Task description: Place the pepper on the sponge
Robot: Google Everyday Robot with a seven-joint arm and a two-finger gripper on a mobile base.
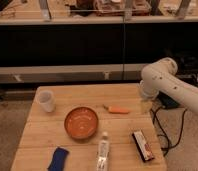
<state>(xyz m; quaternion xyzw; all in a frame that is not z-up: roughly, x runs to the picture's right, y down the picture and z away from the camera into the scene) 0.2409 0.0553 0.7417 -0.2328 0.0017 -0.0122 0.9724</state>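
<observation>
The pepper [118, 109] is a slim orange piece lying flat on the wooden table [52, 135], right of centre. At the table's front left lies the deep-blue sponge [58, 158], with nothing on it. My white arm [164, 80] reaches in from the right and bends down at the table's right edge. The gripper [146, 106] hangs there, a short way right of the pepper and apart from it. It is far from the sponge.
A round orange-brown bowl [81, 123] sits mid-table between pepper and sponge. A white cup [46, 100] stands at the back left. A clear bottle [102, 151] lies at the front, and a black box [143, 145] at the front right. Cables [164, 132] hang off the right side.
</observation>
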